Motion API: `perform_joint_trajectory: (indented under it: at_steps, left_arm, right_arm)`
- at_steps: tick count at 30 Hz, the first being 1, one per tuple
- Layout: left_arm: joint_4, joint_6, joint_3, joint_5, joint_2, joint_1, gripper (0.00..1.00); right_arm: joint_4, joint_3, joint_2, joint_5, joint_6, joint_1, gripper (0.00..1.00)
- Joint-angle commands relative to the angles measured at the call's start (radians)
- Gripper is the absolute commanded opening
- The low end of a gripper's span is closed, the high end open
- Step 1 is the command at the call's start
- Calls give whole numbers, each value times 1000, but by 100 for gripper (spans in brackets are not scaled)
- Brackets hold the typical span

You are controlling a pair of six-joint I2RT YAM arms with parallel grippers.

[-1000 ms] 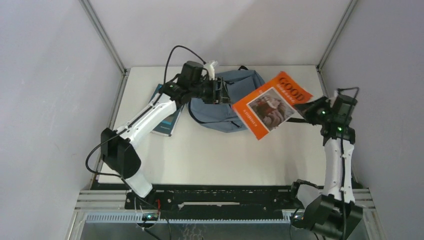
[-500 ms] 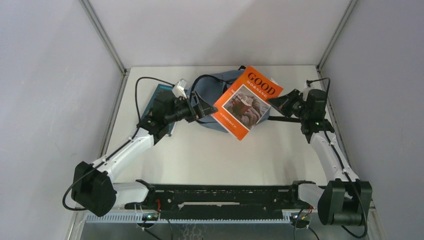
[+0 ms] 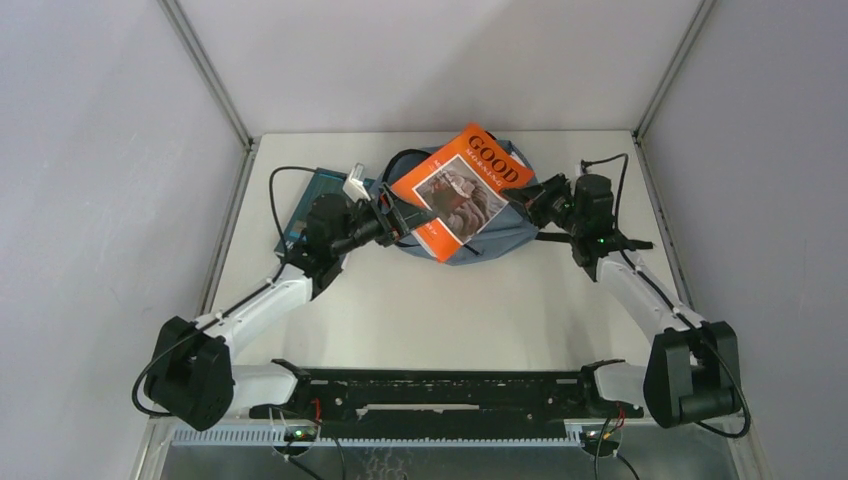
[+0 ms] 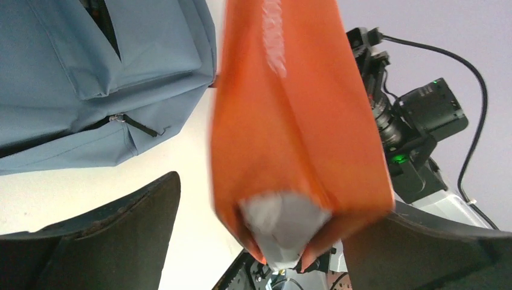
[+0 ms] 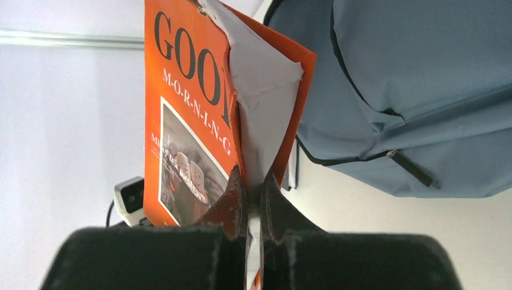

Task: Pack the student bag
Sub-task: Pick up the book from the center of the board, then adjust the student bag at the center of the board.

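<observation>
We see the right claw (image 3: 530, 198) holding the orange magazine (image 3: 458, 190) by its right edge, tilted over the bag (image 3: 497, 236). The left claw (image 3: 408, 222) is at its lower-left corner, grip unclear. A teal book (image 3: 304, 197) lies on the table (image 3: 450, 300) by the left arm.

- Top view: high, looking down at the whole table (image 3: 450, 310).
- Wrist views: close, facing each other (roughly), sharing the orange book (image 4: 290, 121) and student bag (image 5: 422, 90).

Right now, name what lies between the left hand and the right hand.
The orange book, pinched by the right hand, spans that stretch above the student bag, its far corner inside the open left hand; the top view shows it.
</observation>
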Motion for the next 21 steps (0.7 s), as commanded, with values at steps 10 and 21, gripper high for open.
perform_joint_trajectory:
  at_steps: [10,21]
  left_arm:
    - [71,-56,33,-128,6,2,31]
    - [-373,154,185,-203,-187,267,0]
  right_arm:
    - [151,16,132,35,248,165,0]
    - [-190,171,177,-31,-128,120,55]
